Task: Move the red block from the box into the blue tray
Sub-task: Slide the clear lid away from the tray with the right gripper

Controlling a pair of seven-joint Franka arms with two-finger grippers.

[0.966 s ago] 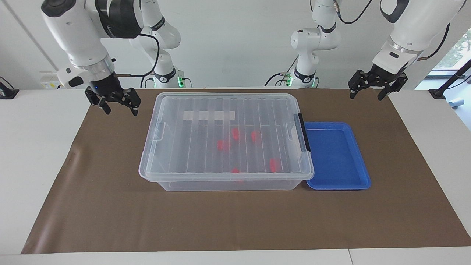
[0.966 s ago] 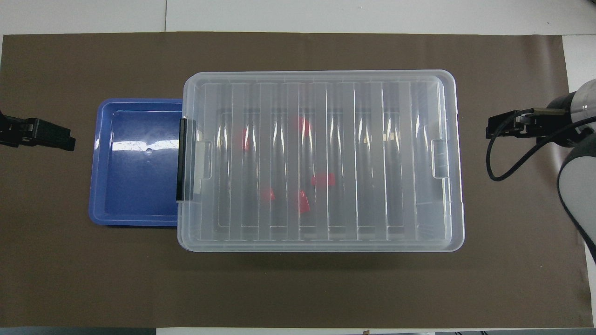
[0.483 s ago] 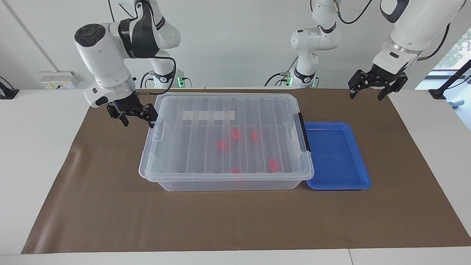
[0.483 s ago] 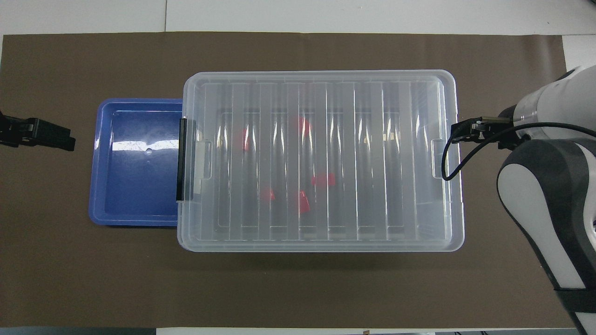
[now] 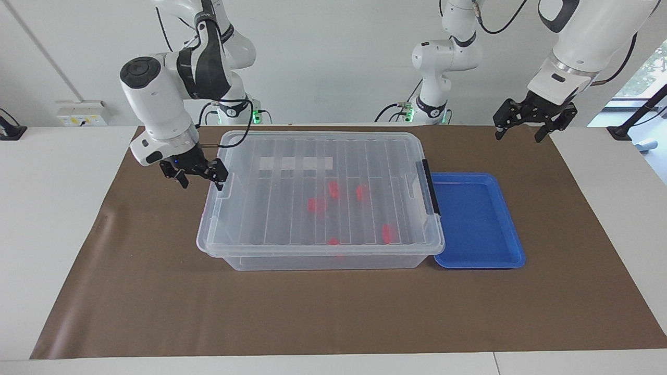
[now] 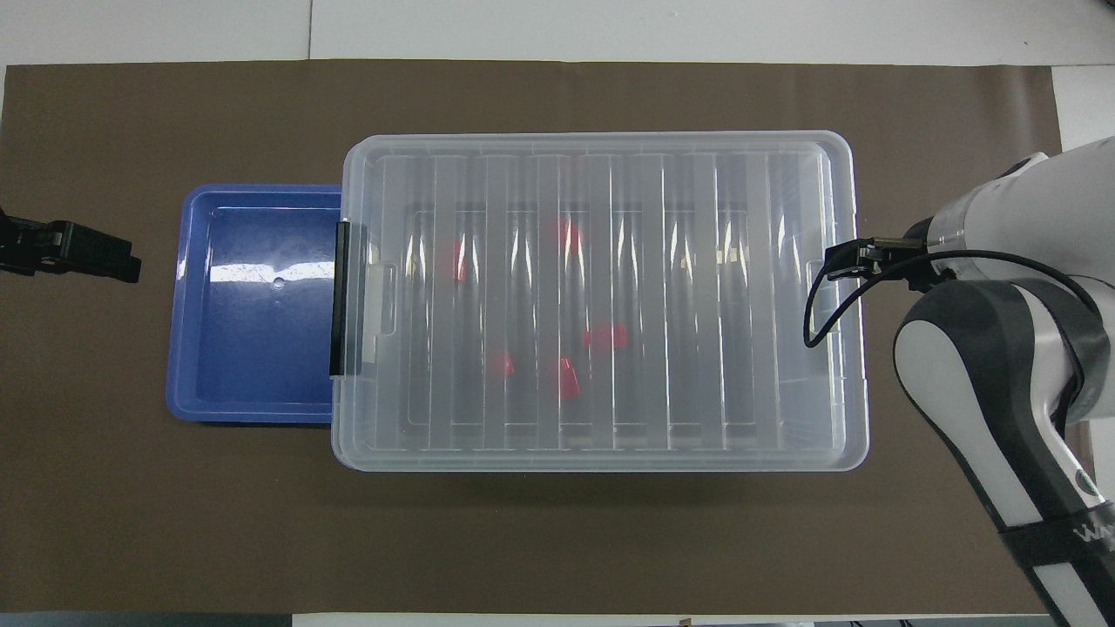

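The box point(image 5: 312, 260) point(image 6: 601, 144), a clear bin with its ribbed lid on, stands mid-table. Several red blocks lie inside, seen through the lid, among them one red block point(image 5: 316, 205) point(image 6: 604, 336). The blue tray point(image 5: 477, 219) point(image 6: 253, 331) lies flat against the box's end with the black clip point(image 5: 430, 187), toward the left arm's end. My right gripper point(image 5: 202, 183) point(image 6: 849, 259) is open at the box's other end, one fingertip over the lid's edge by its clear tab. My left gripper point(image 5: 517, 136) point(image 6: 87, 252) hangs open over the mat beside the tray, holding nothing.
A brown paper mat point(image 5: 156, 291) covers the table's middle, with white tabletop point(image 5: 52, 208) around it. A white label strip point(image 5: 296, 163) is on the box's side nearer the robots. The right arm's elbow point(image 6: 976, 366) rises over the mat beside the box.
The right arm has come down over the mat to the box's end. The left arm, the box, the tray and the blocks have not moved.
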